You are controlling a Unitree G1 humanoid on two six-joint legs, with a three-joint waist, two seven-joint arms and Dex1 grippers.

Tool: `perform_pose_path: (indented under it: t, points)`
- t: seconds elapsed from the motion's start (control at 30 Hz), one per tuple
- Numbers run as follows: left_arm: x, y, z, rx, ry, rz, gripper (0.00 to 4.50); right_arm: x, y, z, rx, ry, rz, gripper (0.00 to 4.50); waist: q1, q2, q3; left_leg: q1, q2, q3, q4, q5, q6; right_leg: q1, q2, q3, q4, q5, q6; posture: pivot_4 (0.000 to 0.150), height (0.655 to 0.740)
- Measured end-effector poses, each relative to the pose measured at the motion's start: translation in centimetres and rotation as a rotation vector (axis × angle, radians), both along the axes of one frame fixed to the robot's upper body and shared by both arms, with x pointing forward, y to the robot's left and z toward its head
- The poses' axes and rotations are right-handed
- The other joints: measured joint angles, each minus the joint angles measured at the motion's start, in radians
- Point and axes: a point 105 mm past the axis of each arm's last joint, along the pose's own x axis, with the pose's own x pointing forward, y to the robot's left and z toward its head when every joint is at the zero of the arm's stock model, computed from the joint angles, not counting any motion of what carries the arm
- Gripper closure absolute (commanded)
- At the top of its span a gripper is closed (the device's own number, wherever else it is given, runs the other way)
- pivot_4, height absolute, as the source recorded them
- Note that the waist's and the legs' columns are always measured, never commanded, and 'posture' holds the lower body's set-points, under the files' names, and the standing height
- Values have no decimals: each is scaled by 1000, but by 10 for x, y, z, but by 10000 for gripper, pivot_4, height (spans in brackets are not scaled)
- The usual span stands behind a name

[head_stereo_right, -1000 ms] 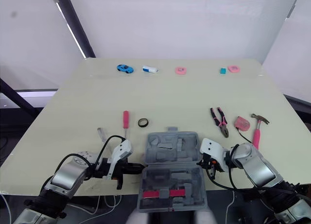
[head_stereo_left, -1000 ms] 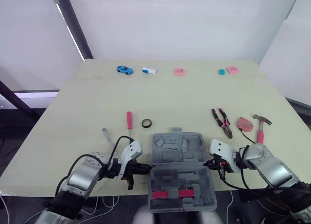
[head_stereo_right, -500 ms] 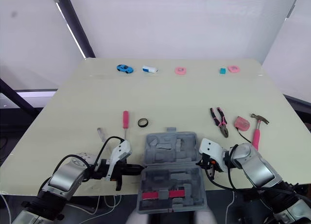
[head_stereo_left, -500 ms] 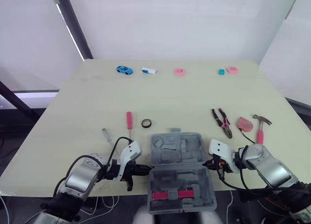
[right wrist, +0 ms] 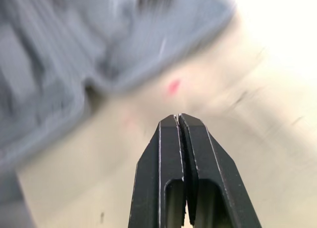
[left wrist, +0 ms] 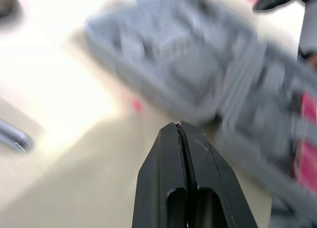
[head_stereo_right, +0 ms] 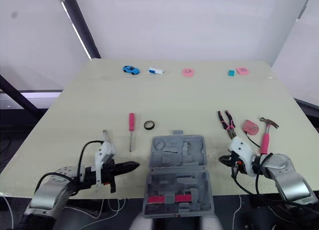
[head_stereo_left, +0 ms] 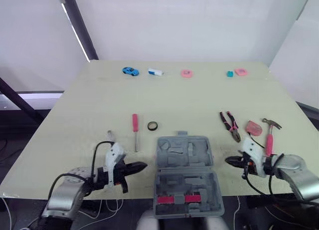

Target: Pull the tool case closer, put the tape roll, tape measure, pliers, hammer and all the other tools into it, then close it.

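tool case (head_stereo_left: 185,175) sits open between your left gripper (head_stereo_left: 139,166) and right gripper (head_stereo_left: 228,161), jaws together, empty; pliers (head_stereo_left: 230,125), hammer (head_stereo_left: 269,132) beyond them unpacked

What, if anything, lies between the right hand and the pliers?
Nothing visible does. The right hand, shut, sits beside the open tool case, and only bare table separates it from the pliers beyond it.

Both head views look forward and down from high over the near edge of the table (head_stereo_left: 199,100) and share all of it. The wrist views sit low and close, looking along the left pincer (left wrist: 177,125) and the right pincer (right wrist: 177,116). Both take in the tool case (left wrist: 188,55).
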Motion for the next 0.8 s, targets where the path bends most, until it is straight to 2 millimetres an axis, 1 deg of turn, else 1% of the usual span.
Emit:
perform_pose_path:
  t: [0.1,0.17,0.2,0.23,0.27,0.3,0.33,0.37,0.4,0.43,0.47,0.5,0.63,0.7,0.8]
  points:
    - [-4,4,8,-32,-69,46,44672,-3,5,11,132,-68,1,44329,-3,0,0,0,0,0,0,0,0,0,0,0,0,0,0,1500,7400]
    - [-8,10,11,-58,-90,86,44672,-4,3,16,174,-72,8,44329,-3,0,0,1,0,0,0,0,0,0,0,1,0,0,-1,1500,7400]
    - [-10,13,11,-66,-89,101,39564,-4,0,18,174,-76,7,39220,-3,0,0,1,0,0,0,0,0,0,0,0,0,-1,-1,1500,7400]
    - [-14,17,11,-74,-90,116,36538,-5,-6,18,168,-88,3,35835,-2,0,0,0,0,1,0,0,0,0,0,0,0,-1,-1,1500,7400]
    - [-17,21,10,-76,-88,134,32175,-7,-12,18,159,-95,-4,31726,0,0,0,0,0,1,0,0,0,0,0,0,0,-1,-1,1500,7400]
    - [-22,26,9,-82,-82,154,26422,-10,-19,17,157,-103,-11,25642,2,0,0,0,0,0,0,0,0,0,0,0,-1,-1,-2,1500,7400]
    - [-26,31,7,-81,-77,173,22146,-15,-26,15,162,-105,-26,21363,3,0,0,0,0,0,0,0,0,1,0,0,-1,-1,-2,1500,7400]
    - [-30,36,5,-78,-72,192,16335,-20,-32,13,160,-103,-35,15740,3,0,0,0,0,0,0,0,0,1,0,0,-1,-1,-2,1500,7400]
    - [-34,41,4,-74,-71,210,13807,-26,-40,11,157,-99,-47,13255,4,0,0,0,0,0,0,0,0,1,0,0,-1,-1,-2,1500,7400]
    - [-39,46,4,-70,-72,230,7831,-32,-49,9,152,-95,-69,6776,4,0,0,0,0,0,0,0,0,1,-1,0,-1,-1,-2,1500,7400]
    - [-44,52,3,-60,-67,255,3560,-39,-60,7,147,-87,-98,2394,3,0,0,1,0,1,0,0,0,1,-1,0,-1,-1,-2,1500,7400]
    - [-47,58,3,-54,-69,276,341,-45,-70,7,145,-89,-131,0,2,0,0,1,0,1,0,0,0,1,-1,0,-1,-1,-2,1500,7400]
    - [-61,76,2,-42,-71,356,341,-68,-107,9,130,-97,-250,0,-1,0,0,2,1,0,0,0,0,1,-1,1,-1,-2,-1,1500,7400]
    - [-64,79,0,-44,-64,376,341,-73,-113,9,129,-96,-269,0,-1,0,0,2,1,0,0,0,0,1,-1,1,-1,-3,0,1500,7400]
    - [-67,86,-2,-55,-65,425,341,-83,-130,5,124,-86,-324,0,-1,0,0,2,1,-1,0,0,0,0,-1,1,-1,-2,0,1500,7400]
